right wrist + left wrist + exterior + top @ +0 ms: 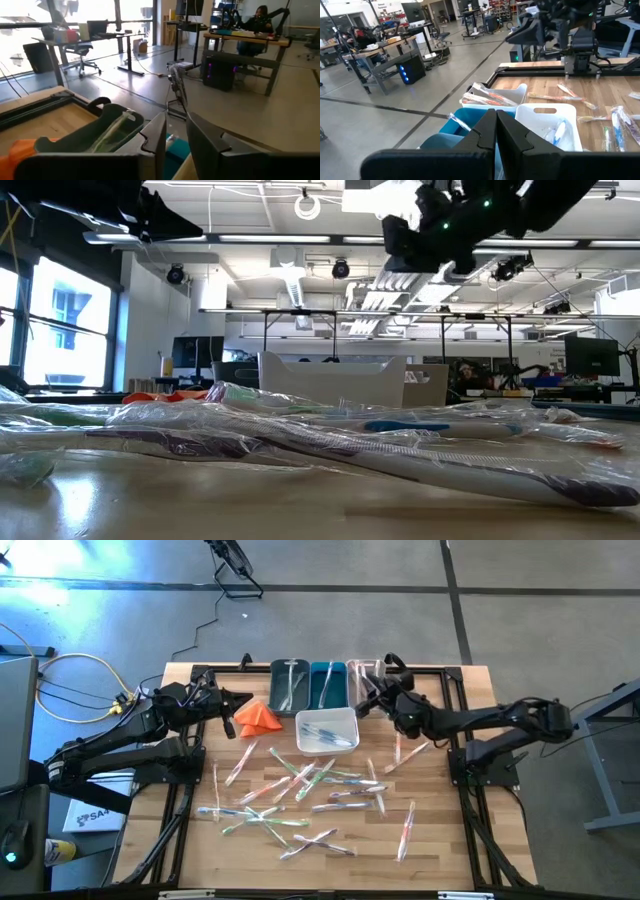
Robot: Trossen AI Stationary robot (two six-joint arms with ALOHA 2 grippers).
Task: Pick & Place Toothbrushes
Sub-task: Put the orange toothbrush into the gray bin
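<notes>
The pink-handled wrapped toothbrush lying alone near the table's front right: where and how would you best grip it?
Probably at mid-handle of the pink-handled toothbrush in its clear wrapper, coming straight down from above. It lies flat on the wooden table, nearly lengthwise front to back and apart from the pile, so fingers closing across its thin width should meet bare wood either side. The crinkly wrapper may slip.

Wrapped toothbrushes scattered mid-table, some in bins, misc colours

Bright, even overhead light; window glare washes out the right wrist view; near toothbrushes blur in the low view.
</notes>
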